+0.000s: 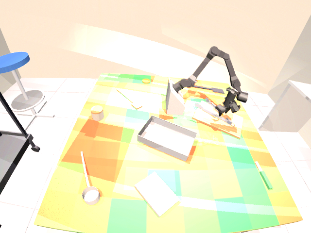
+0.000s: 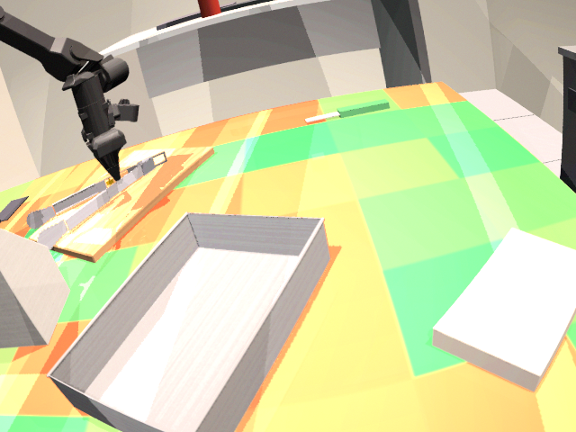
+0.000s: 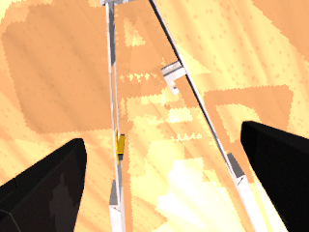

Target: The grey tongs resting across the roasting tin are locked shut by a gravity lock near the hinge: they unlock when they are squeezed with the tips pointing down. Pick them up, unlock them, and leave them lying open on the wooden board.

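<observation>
The grey tongs (image 1: pixel 213 113) (image 2: pixel 88 207) (image 3: pixel 251 208) lie spread open in a V over the wooden board (image 1: pixel 237 129) (image 2: pixel 104 234) (image 3: pixel 63 72). Their hinge end is toward the board's far right in the top view; the broad tips reach past its other end. A small yellow piece (image 3: pixel 121 145) shows on one arm and a hooked tab on the other. My gripper (image 1: pixel 220 114) (image 2: pixel 117 178) (image 3: pixel 164 138) is open and points down low over the tongs. In the wrist view both tong arms pass between the fingers, with a gap to each finger; I see no grip.
The roasting tin (image 1: pixel 163 148) (image 2: pixel 288 288) stands empty beside the board. A grey upright block (image 1: pixel 174 102) (image 2: pixel 28 297) is near the tong tips. A dark spatula (image 1: pixel 217 90) lies behind. A green-handled knife (image 1: pixel 266 180) (image 2: pixel 364 109) and a white slab (image 1: pixel 157 194) (image 2: pixel 507 301) lie farther off.
</observation>
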Robot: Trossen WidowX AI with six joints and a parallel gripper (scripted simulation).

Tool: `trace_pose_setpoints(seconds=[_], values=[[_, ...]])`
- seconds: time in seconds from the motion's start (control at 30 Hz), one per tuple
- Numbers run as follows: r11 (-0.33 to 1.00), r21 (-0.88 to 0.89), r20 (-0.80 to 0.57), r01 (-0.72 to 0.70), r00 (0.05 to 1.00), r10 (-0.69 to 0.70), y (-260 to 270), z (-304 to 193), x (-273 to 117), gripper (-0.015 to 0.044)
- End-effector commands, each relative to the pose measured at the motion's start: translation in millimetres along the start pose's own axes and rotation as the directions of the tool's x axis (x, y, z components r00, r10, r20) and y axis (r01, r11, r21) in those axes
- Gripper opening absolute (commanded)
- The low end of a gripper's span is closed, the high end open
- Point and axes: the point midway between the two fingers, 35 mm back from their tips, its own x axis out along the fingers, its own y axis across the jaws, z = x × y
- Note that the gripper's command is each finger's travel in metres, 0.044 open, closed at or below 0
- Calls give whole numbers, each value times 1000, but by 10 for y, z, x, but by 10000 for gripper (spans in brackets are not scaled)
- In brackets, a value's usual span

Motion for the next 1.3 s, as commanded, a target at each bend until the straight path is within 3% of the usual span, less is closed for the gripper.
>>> trace_pose_setpoints(seconds=[0.0,0.27,0.7,0.87,1.07,1.27], values=[[1000,0,-1,1,1000,-1,-1,-2,0,427],[999,-17,-23,42,999,-42,-384,67,-115,440],[1000,0,-18,24,1000,-24,-1482,-7,-782,440],[1000,3,-10,21,1000,-21,-1516,-10,-878,440],[999,6,-16,38,999,-38,-1473,16,-1265,440],[999,6,-16,39,999,-39,-1470,16,-1279,440]])
